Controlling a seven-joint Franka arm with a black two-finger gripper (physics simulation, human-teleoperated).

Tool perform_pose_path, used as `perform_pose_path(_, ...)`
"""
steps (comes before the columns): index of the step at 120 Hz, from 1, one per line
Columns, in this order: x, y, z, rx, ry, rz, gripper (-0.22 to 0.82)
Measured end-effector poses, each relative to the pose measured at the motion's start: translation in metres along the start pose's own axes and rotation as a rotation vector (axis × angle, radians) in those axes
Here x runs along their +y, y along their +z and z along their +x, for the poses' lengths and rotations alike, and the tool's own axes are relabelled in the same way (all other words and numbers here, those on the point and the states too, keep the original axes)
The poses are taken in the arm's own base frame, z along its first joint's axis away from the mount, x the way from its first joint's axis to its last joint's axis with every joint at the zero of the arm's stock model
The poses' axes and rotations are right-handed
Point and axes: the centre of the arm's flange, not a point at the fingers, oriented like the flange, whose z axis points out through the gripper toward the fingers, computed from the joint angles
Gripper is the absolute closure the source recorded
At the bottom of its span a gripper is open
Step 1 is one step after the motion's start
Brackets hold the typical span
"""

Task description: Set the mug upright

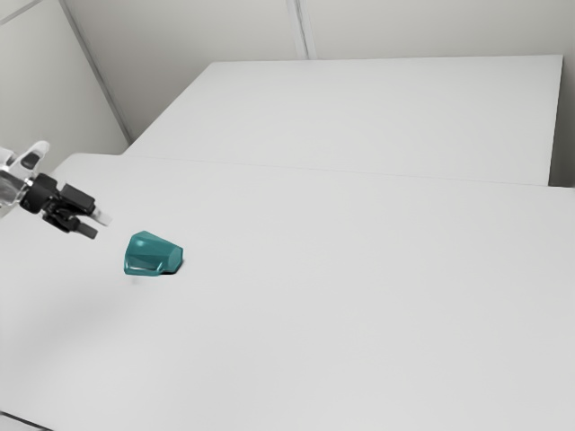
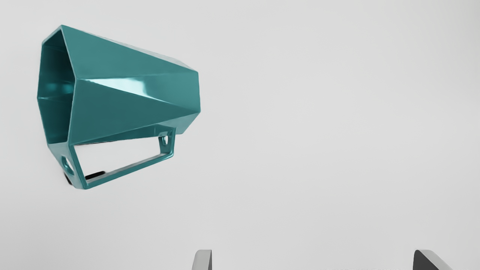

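One hand (image 1: 97,225) spread wide, one teal mug (image 2: 127,86) with one handle (image 2: 131,170), lying on its side

Mug (image 1: 151,251) on table (image 1: 359,305), near the pincer (image 1: 99,225)

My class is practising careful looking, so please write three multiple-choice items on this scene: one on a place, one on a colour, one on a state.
1. In the exterior view, where is the gripper?
A) toward the view's left of the mug
B) toward the view's right of the mug
C) inside the mug

2. What colour is the mug?
A) red
B) yellow
C) teal

3. How does the mug rest on the table?
A) upright
B) on its side
C) upside down

1 A: the mug is farther toward that view's right.
2 C: both views show teal.
3 B: its mouth faces sideways.
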Motion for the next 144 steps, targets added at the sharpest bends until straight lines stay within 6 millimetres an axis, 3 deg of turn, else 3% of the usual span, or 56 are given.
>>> perform_pose_path(54, -0.061, 0.025, -0.014, 0.042, 0.074, -0.14, 0.02)
perform_pose_path(106, -0.092, 0.055, 0.021, 0.059, 0.187, -0.185, 0.02)
perform_pose_path(144, -0.116, 0.066, 0.028, 0.081, 0.228, -0.206, 0.02)
